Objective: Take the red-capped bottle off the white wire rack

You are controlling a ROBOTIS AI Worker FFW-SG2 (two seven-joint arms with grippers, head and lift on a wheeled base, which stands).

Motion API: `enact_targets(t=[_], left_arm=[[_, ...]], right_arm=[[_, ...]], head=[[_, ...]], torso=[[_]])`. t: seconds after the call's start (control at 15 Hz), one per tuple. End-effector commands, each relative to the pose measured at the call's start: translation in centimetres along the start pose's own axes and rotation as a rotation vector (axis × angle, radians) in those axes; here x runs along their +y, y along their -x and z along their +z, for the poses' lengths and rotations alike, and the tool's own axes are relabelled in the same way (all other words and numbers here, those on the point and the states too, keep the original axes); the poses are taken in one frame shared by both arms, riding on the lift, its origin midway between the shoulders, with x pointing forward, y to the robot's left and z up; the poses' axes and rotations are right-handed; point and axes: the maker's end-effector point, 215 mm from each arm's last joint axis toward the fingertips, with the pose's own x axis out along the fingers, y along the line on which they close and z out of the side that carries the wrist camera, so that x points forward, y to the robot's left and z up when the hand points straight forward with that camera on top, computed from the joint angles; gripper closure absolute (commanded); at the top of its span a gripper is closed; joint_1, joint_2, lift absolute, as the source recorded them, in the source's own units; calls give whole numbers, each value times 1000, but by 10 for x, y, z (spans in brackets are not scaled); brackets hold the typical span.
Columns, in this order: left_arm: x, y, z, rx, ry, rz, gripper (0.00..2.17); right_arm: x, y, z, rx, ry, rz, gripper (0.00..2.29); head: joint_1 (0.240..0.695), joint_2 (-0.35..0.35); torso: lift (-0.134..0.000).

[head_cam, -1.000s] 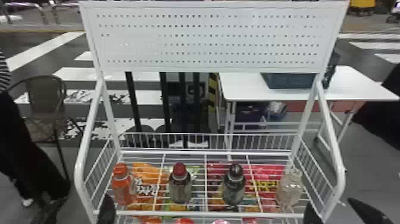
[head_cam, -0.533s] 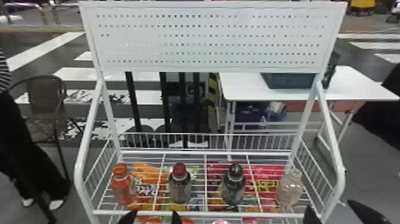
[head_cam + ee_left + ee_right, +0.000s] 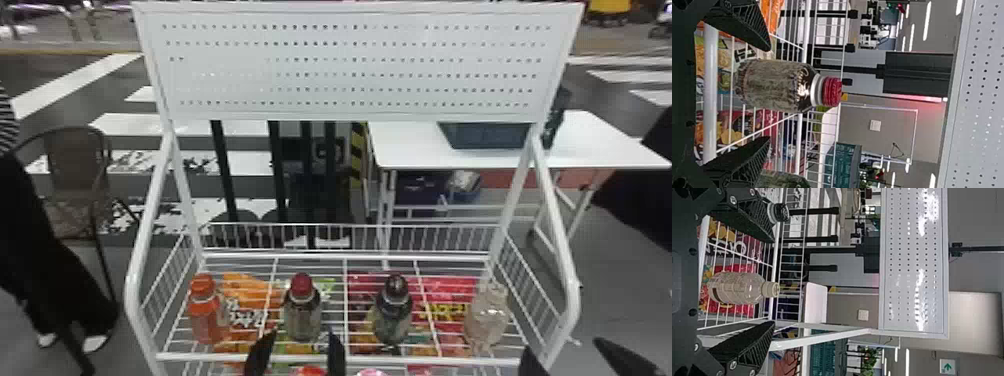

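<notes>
Dark striped floor (image 3: 150,185) and a white table (image 3: 415,150) behind the white wire rack (image 3: 200,357). Red-capped bottle (image 3: 773,85): upright on the wire shelf, second from left, gripped by nothing. My left gripper (image 3: 768,94) is at it, jaws apart, one to each side of the bottle's line, near the front rail. Step in hand, my call: line up and take hold, bottle not off the rack yet.

To do it well: centre first, go straight in over the rail until the body is properly between the pads, then close evenly. Grip the body below the shoulder, not the red cap (image 3: 831,91); the body looks smooth and rounded, so a tip-only pinch could roll or tip it. Lift straight up till the base clears the wires and rail, then draw back level.

Neighbours: orange bottle (image 3: 205,310) to the left, dark-capped bottle (image 3: 393,310) to the right, both near enough to get bumped if I open wider or drift sideways. Clear bottle (image 3: 736,288) at the far right end, my right gripper (image 3: 773,282) before it, jaws apart and empty; best kept out of this one. Snack packets (image 3: 450,300) show below through the wires
</notes>
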Motion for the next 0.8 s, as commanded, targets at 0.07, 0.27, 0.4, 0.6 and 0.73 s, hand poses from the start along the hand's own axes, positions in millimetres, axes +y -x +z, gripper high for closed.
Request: enact_targets(t=[0.07,0.27,0.4,0.6,0.73], left_arm=[[6,-27,6,-20,-26,17,87],[11,-46,7,-20,-48,19,83],[11,-57,5,-14,-56,12,80],[15,-70,2,-1,-54,12,80],[18,-73,4,-2,-53,16,90]], right_arm=[[-3,1,-1,0,1,-4,151],[-10,1,-2,2,-3,-16,151],[-12,0,-2,-1,-1,-20,151],[-12,0,-3,0,-2,-20,151],[-15,0,-2,1,1,-24,151]], head=[[499,0],[499,0],[499,0],[499,0],[499,0]], torso=[[0],[0],[0],[0],[0]])
